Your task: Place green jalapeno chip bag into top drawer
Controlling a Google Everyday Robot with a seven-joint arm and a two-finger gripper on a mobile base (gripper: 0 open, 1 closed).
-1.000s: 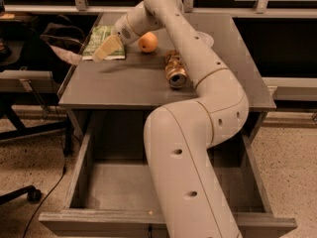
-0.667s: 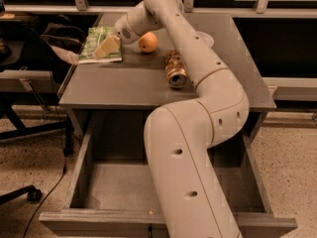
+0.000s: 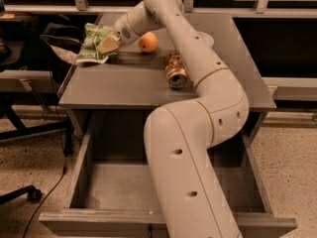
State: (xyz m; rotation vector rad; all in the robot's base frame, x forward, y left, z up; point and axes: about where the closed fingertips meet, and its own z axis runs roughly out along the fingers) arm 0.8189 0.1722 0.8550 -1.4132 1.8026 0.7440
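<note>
The green jalapeno chip bag (image 3: 93, 43) is a crinkly light-green bag at the far left of the grey table (image 3: 124, 83). My gripper (image 3: 106, 46) is at the bag's right side, shut on it, and the bag looks lifted a little off the tabletop and overhangs the left edge. The top drawer (image 3: 99, 217) is pulled open under the table, nearest the camera; nothing shows inside its visible left part. My arm (image 3: 198, 148) crosses the drawer's middle and hides part of it.
An orange (image 3: 147, 42) sits just right of the gripper. A crushed brown can (image 3: 174, 71) lies at mid-table. A black office chair (image 3: 29, 103) and dark bag stand left of the table. A railing runs along the back.
The gripper has closed and the chip bag has shifted slightly left and bunched up. Orange and can have not moved.
</note>
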